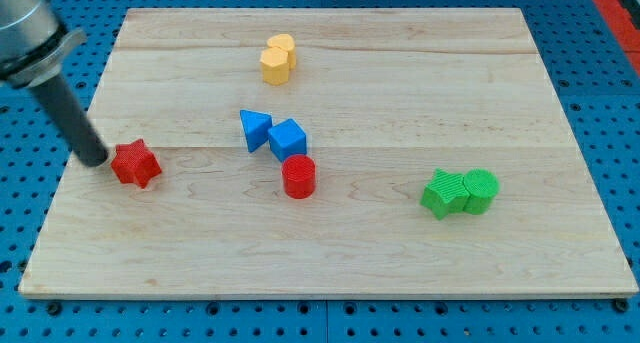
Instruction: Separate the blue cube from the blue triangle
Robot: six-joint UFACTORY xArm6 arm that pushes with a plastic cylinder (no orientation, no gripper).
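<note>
The blue triangle (pixel 254 129) and the blue cube (pixel 288 139) lie side by side near the board's middle, touching, the cube on the view's right. My tip (pixel 95 160) rests on the board at the view's left, just left of a red star block (pixel 135 164). The tip is far to the left of both blue blocks.
A red cylinder (pixel 299 176) stands right below the blue cube, almost touching it. Two yellow blocks (pixel 277 60) sit together near the view's top. A green star-like block (pixel 443 193) and a green cylinder (pixel 480 190) sit together at the right. The wooden board (pixel 400 93) lies on a blue pegboard.
</note>
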